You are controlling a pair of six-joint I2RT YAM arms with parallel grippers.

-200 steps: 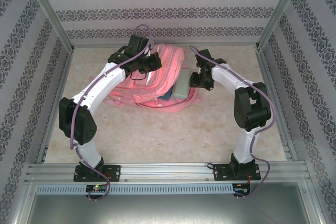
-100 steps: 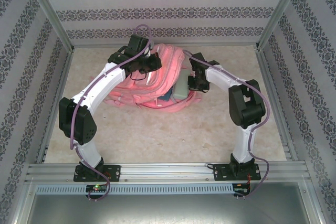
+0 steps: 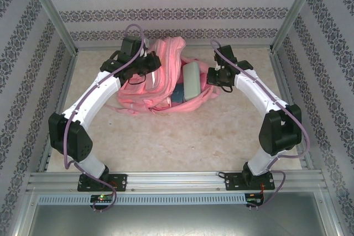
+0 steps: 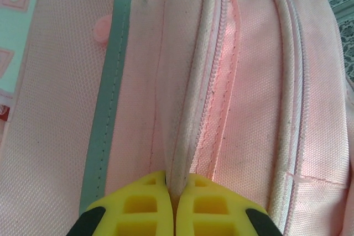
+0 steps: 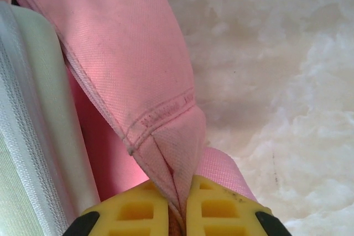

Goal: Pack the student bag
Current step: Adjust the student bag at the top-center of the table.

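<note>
The student bag (image 3: 157,78), a big pink backpack, lies at the back middle of the table with its main opening pulled wide. A pale green case (image 3: 192,80) stands in that opening, with something blue (image 3: 178,94) below it. My left gripper (image 3: 154,62) is at the bag's upper left. In the left wrist view it (image 4: 176,185) is shut on a pale zip-edge fold beside the grey-green stripe (image 4: 110,98). At the bag's right rim, my right gripper (image 3: 212,75) is also shut. The right wrist view shows it (image 5: 178,194) pinching a fold of pink fabric, with the case (image 5: 33,136) at its left.
The marbled beige tabletop (image 3: 182,136) stretches in front of the bag. Patterned walls and metal posts (image 3: 52,9) close in the back and both sides. A metal rail (image 3: 177,181) with the arm bases runs along the near edge.
My right gripper closed on the bag's right rim and moved up. The left arm shifted left and back with its zip edge, so the opening spread wider.
</note>
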